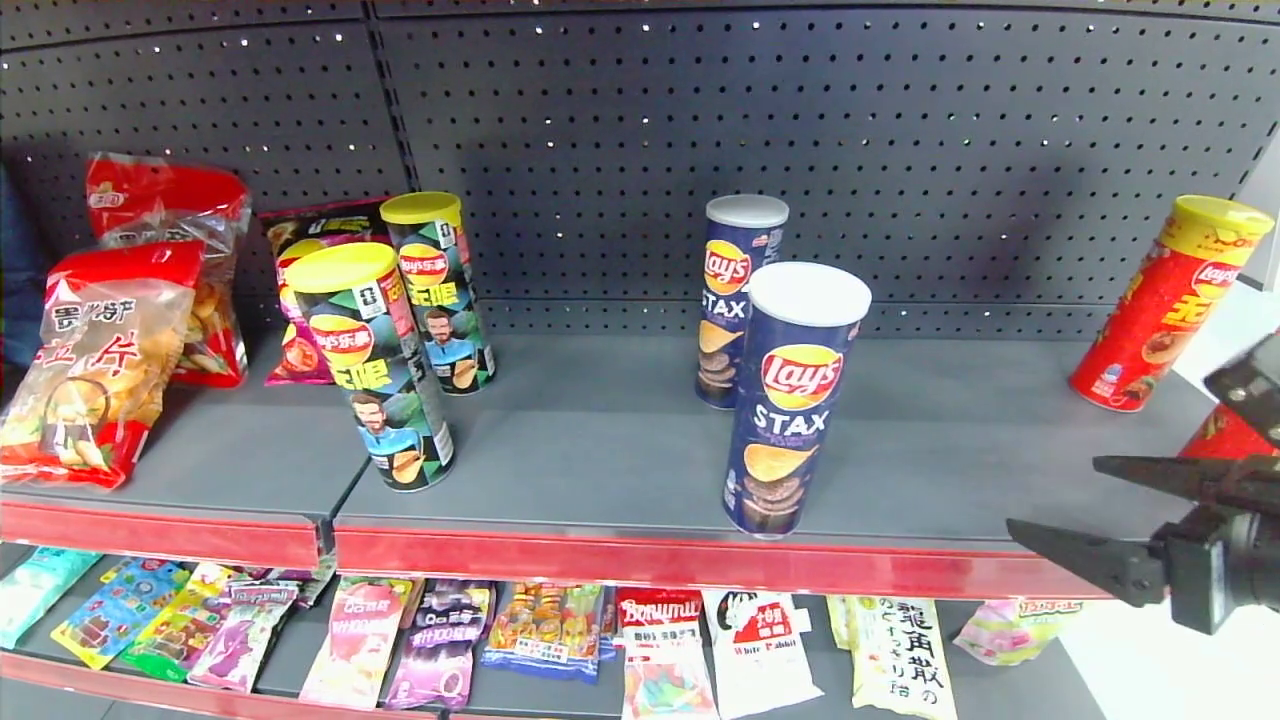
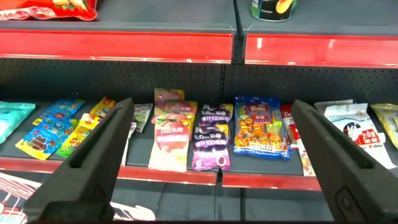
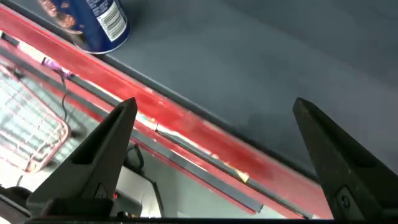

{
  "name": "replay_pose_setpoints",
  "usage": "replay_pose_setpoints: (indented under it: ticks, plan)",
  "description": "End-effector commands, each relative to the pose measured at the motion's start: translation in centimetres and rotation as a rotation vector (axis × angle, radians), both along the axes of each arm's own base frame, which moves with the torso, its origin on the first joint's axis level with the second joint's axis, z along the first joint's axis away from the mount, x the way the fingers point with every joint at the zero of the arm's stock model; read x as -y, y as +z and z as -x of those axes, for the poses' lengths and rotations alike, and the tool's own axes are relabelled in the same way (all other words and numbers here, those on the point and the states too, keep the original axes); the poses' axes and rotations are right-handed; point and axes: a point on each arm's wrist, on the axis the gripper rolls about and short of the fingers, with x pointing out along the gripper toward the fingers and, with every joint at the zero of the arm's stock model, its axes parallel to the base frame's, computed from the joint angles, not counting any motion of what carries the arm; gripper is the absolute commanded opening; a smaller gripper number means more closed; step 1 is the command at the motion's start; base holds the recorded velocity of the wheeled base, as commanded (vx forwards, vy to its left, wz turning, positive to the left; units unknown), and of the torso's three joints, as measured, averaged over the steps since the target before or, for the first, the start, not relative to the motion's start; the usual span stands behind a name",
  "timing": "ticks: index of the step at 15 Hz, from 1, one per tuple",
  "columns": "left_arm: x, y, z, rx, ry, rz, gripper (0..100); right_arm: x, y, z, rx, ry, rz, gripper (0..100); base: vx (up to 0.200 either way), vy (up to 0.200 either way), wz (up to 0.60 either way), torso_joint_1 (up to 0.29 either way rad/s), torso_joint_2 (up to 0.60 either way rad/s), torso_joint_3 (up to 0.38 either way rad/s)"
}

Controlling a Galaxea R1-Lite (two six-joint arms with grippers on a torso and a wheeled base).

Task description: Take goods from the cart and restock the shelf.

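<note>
Shelf [image 1: 600,440] grey metal with red front lip, right gripper [image 1: 1052,493] spread wide and empty at its right front edge, left gripper [image 2: 211,107] likewise open before lower-tier candy packets [image 2: 208,134], blue chip can [image 1: 795,395] near the lip, yellow-lidded cans [image 1: 370,365] and snack bags [image 1: 100,360] leftward, red cans [image 1: 1170,300] far right, pegboard [image 1: 800,130] behind.

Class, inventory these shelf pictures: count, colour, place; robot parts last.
blue cans: two, dark blue, upper shelf middle
yellow-lidded cans: two, green-black, upper shelf left
red cans: two, far right, one partly hidden
snack bags: two, red, far left
purple bag: one, behind yellow-lidded cans
sweet packets: many, mixed colours, lower shelf
wire cart: one, pinkish, below upper shelf front
left gripper: black, open, facing lower shelf
right gripper: black, open, at upper shelf's right front
</note>
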Motion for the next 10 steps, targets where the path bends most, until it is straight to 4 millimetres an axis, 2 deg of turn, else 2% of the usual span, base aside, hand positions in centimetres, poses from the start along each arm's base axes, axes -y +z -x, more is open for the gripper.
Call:
replay_pose_setpoints:
  ticks: [1,6,10]
  plan:
    - [0.0,0.0,0.0,-0.001,0.0,0.0,100,-1.8,-0.9,-3.3,-0.079,0.035,0.033,100,0.0,0.0,0.0,0.0,0.0,0.0]
    - [0.0,0.0,0.0,-0.001,-0.002,0.0,100,-3.7,-1.8,-6.1,-0.084,0.074,0.039,100,0.0,0.0,0.0,0.0,0.0,0.0]
    - [-0.1,-0.1,0.4,0.055,-0.051,-0.002,100,-5.0,-1.8,-7.2,-0.085,0.106,0.044,100,0.0,0.0,0.0,0.0,0.0,0.0]
